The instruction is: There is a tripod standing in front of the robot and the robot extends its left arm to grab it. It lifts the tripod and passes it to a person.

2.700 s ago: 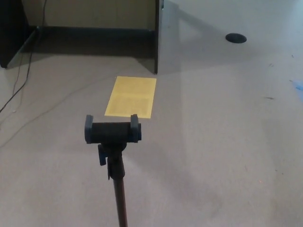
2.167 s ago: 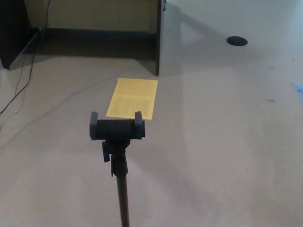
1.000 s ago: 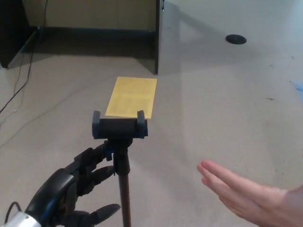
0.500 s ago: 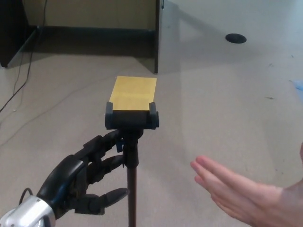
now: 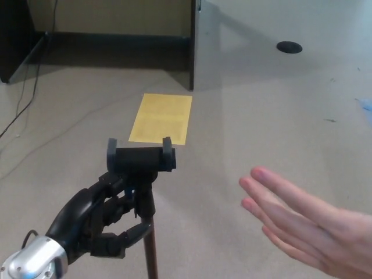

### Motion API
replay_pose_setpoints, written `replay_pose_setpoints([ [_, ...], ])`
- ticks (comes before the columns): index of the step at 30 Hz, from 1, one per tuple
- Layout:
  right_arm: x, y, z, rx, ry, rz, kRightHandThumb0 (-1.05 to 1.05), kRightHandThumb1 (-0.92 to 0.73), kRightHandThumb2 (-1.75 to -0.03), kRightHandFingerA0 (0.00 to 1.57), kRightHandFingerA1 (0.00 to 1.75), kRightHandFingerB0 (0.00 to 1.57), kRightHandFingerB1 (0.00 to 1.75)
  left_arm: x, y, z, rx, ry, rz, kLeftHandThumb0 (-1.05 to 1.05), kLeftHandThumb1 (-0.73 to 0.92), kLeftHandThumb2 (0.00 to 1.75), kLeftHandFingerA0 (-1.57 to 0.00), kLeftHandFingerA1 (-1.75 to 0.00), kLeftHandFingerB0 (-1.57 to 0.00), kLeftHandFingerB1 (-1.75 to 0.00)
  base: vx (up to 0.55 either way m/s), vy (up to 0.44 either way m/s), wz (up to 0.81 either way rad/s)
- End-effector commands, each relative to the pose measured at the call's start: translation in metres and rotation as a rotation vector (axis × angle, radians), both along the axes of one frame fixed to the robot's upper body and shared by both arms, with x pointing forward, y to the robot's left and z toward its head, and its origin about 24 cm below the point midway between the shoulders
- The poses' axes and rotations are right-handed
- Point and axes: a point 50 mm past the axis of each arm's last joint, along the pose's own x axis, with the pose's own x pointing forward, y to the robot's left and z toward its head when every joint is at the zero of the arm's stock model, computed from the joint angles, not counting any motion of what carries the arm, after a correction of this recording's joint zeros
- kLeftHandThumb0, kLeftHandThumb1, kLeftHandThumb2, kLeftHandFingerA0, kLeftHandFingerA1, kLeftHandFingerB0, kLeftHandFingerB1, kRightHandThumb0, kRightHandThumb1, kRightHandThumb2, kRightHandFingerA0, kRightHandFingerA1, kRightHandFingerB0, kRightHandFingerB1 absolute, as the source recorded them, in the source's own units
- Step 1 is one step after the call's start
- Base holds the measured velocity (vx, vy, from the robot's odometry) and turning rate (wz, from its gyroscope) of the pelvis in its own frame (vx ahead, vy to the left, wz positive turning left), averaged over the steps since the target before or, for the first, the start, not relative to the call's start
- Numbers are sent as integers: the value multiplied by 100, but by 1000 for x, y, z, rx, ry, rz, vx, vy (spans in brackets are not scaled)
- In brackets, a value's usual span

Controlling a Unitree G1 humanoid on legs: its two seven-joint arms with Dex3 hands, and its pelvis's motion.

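Since half a second ago, the tripod [image 5: 140, 174] has shifted left, and the left hand [image 5: 99, 218] now has its fingers partly curled at the pole below the clamp head. Grasp not yet achieved; lift and handover remain. A person's open hand [image 5: 308, 224] waits at right above the floor [image 5: 261, 116].

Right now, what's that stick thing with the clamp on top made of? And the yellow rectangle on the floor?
The tripod has a clamp head that looks like matte dark plastic, dull with no shine. Its pole looks like dark metal, though that is less certain. The yellow rectangle lies perfectly flat and thin on the floor, so probably paper or card.
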Motion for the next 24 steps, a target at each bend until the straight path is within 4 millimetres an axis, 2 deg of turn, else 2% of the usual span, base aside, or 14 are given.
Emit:
replay_pose_setpoints([
  [1,3,-3,3,1,-8,-10,-37,-68,-60,62,40,45,35,7,7,0,83,-32,25,-68,41,77,0,-41,-9,-7,0,0,0],
  [2,3,-4,3,0,-7,-11,-45,-57,-81,54,52,38,46,9,8,-1,98,-20,25,-68,41,78,0,-38,-8,-9,0,0,0],
  [3,5,-4,4,-3,-7,-12,-37,-67,-60,62,40,44,35,11,8,-3,109,-12,23,-64,39,78,-4,-37,0,-14,0,0,0],
  [6,5,-4,4,-8,-8,-1,-38,-68,-60,62,40,44,34,14,6,-5,134,2,18,-65,40,79,0,-35,0,-14,0,0,0],
  [7,5,-4,4,-7,-9,-1,-45,-57,-82,54,53,38,46,16,5,-7,141,11,18,-66,41,79,-2,-34,-1,-12,0,0,0],
  [8,6,-4,4,-5,-10,1,-37,-68,-60,62,40,44,35,18,2,-9,150,16,5,-67,41,79,-4,-36,-3,-10,0,0,0],
  [12,6,-2,4,2,-10,4,-36,-68,-60,62,41,45,35,23,-12,-15,206,47,-56,-60,46,55,-9,-29,0,-13,0,0,0],
  [13,6,-2,4,2,-6,5,-44,-56,-81,54,53,39,47,25,-18,-17,238,52,-79,-60,47,55,-5,-28,0,-10,0,0,0],
  [14,7,-1,4,3,-3,5,-37,-68,-60,60,40,44,35,26,-20,-18,251,61,-87,-61,47,55,-5,-28,0,-10,0,0,0],
  [18,11,-1,6,-7,-9,18,-37,-68,-60,63,40,44,34,30,-33,-21,257,76,-115,-63,38,76,-1,-26,0,-9,0,0,0],
  [19,12,-1,7,-8,-10,20,-45,-57,-81,54,52,38,46,30,-37,-22,264,76,-128,-64,39,77,-1,-25,0,-8,0,0,0],
  [20,13,-1,8,-13,-11,22,-37,-68,-60,62,40,44,34,31,-40,-22,265,72,-144,-67,40,77,-1,-24,0,-6,0,0,0],
  [23,16,-1,9,-19,-9,29,-38,-68,-60,63,40,44,34,33,-47,-23,278,80,-152,-63,47,56,-3,-28,0,-8,0,0,0],
  [24,17,-1,10,-19,-16,34,-38,-68,-60,65,41,45,34,32,-53,-26,261,86,-156,-63,38,77,-1,-28,0,-8,0,0,0],
])
